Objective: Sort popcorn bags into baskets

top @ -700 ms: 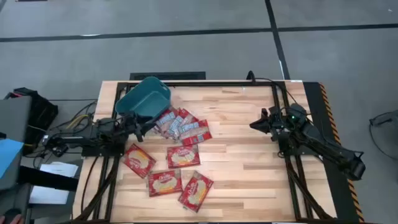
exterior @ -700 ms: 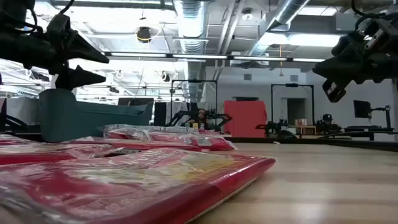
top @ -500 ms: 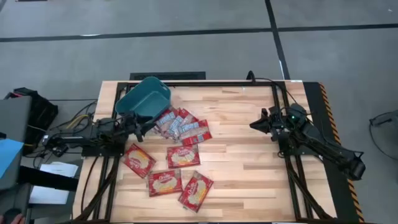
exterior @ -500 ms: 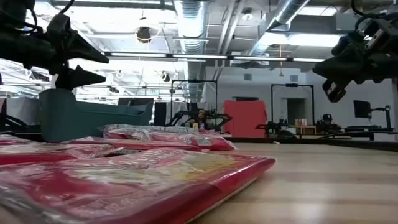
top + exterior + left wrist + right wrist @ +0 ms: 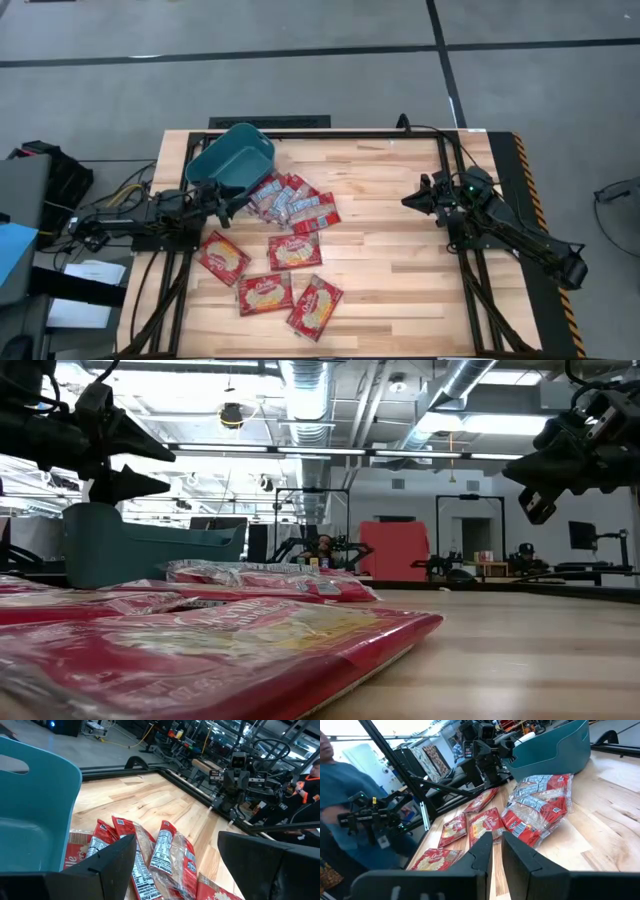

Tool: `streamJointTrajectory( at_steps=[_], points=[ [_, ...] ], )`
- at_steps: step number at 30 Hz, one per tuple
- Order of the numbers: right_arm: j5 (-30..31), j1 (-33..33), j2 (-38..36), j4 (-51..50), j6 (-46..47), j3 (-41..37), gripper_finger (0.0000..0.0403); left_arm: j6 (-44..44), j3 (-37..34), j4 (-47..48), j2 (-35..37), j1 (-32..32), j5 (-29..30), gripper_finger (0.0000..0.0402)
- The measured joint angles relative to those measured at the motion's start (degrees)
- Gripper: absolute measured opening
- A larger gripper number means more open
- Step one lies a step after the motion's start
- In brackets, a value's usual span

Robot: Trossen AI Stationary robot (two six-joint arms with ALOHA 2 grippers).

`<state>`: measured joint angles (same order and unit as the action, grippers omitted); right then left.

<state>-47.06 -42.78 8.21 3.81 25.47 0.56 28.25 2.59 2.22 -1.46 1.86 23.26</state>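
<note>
Hovering beside the teal basket (image 5: 232, 160), the left hand (image 5: 222, 205) is gaping wide and empty, probably lining up on the heaped popcorn bags (image 5: 292, 203); the right hand (image 5: 412, 200) is waiting, nearly closed, empty, across the worktop (image 5: 390, 250).

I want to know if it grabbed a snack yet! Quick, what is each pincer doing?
Left pincer: open, holding nothing, beside the teal-blue rectangular plastic bin.
Right pincer: nearly closed, holding nothing.
</note>
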Motion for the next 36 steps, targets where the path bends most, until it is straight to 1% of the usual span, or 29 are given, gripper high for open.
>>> streamJointTrajectory(
  at_steps=[22,24,29,33,36],
  points=[
    [0.0,0.0,0.0,0.0,0.0,0.0,0.0067,0.2,0.0,0.0,0.0,0.0,0.0,0.0270],
    [0.0,0.0,0.0,0.0,0.0,0.0,0.0067,1.8,0.0,-0.2,0.0,0.0,0.8,0.0270],
    [0.0,0.0,0.0,0.0,0.0,0.0,0.0067,9.1,0.0,-0.3,0.0,0.0,5.6,0.0270],
    [0.0,0.0,0.0,0.0,0.0,0.0,0.0067,14.5,0.0,-0.4,0.0,0.0,6.5,0.0270],
    [0.0,0.0,0.0,0.0,0.0,0.0,0.0067,19.0,0.0,-0.4,0.0,0.0,8.6,0.0270]
  ],
)
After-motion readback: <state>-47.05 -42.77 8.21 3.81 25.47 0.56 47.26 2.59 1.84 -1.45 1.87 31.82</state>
